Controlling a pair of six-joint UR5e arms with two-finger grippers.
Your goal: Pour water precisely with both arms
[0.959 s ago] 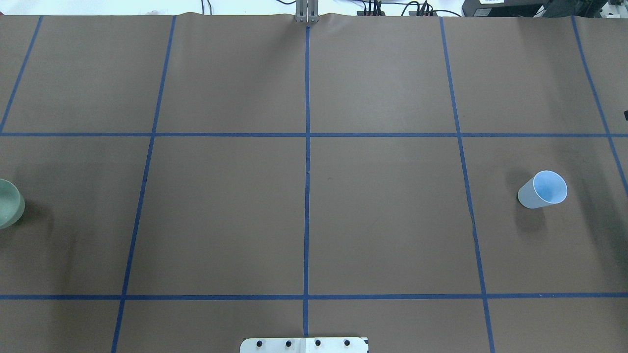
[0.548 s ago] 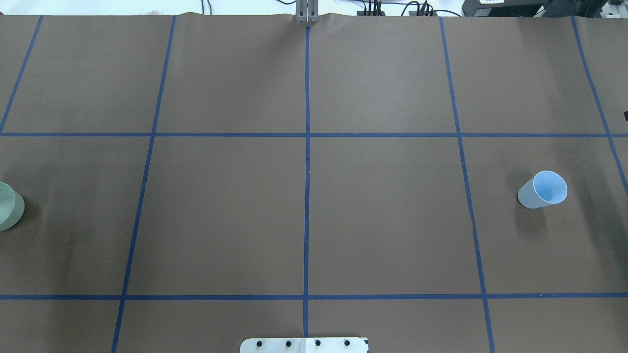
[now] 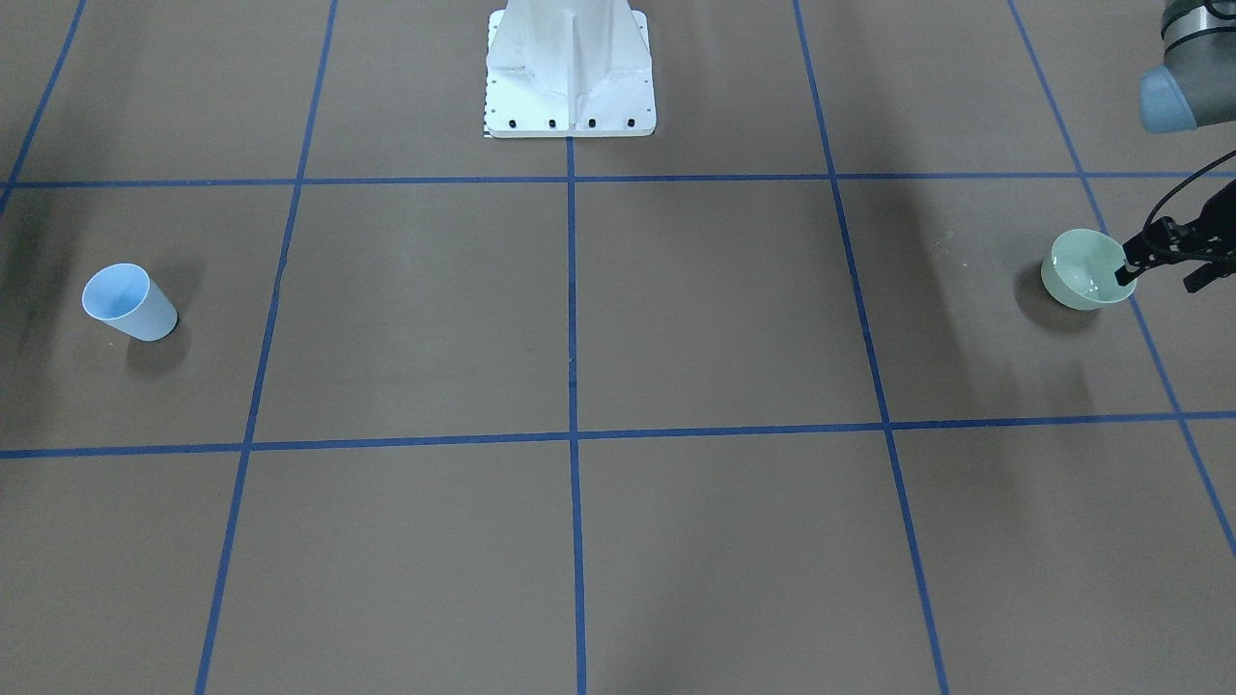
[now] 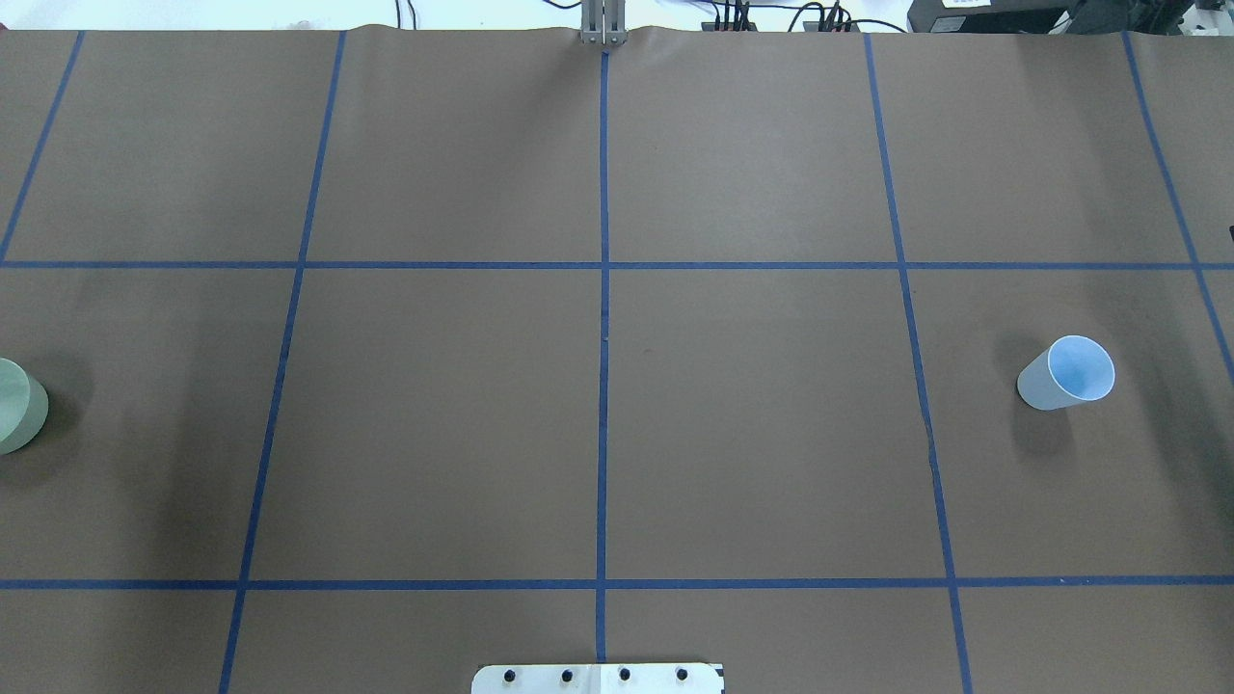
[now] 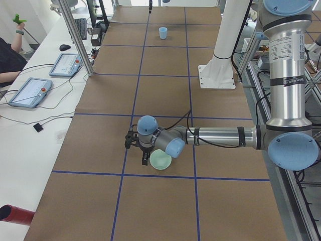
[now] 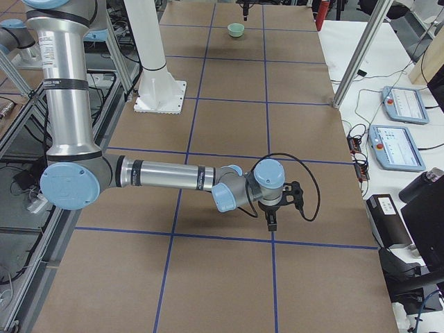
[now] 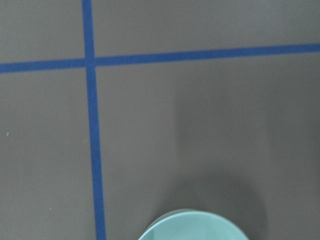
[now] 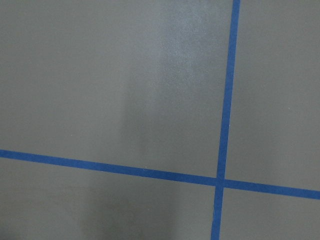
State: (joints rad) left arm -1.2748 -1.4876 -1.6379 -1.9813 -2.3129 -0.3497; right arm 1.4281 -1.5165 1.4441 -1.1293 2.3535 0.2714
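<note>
A pale green bowl (image 3: pixel 1081 275) is at the table's end on my left, partly cut off in the overhead view (image 4: pixel 17 410). My left gripper (image 3: pixel 1132 268) is open just above the bowl's rim, and the bowl (image 5: pixel 160 160) rests on the table. The left wrist view shows only the bowl's rim (image 7: pixel 192 227) at the bottom. A light blue cup (image 4: pixel 1065 373) stands alone on the right side (image 3: pixel 127 301). My right gripper (image 6: pixel 272 211) hovers low near the right end and shows only in the exterior right view, so I cannot tell its state.
Brown paper with a blue tape grid (image 4: pixel 603 289) covers the table. The white bolted pedestal (image 3: pixel 570 68) stands at the middle of the robot's edge. Tablets (image 5: pixel 30 92) and metal posts (image 5: pixel 75 35) stand on the operators' side.
The green bowl has barely moved in the overhead view. The blue cup has not moved.
</note>
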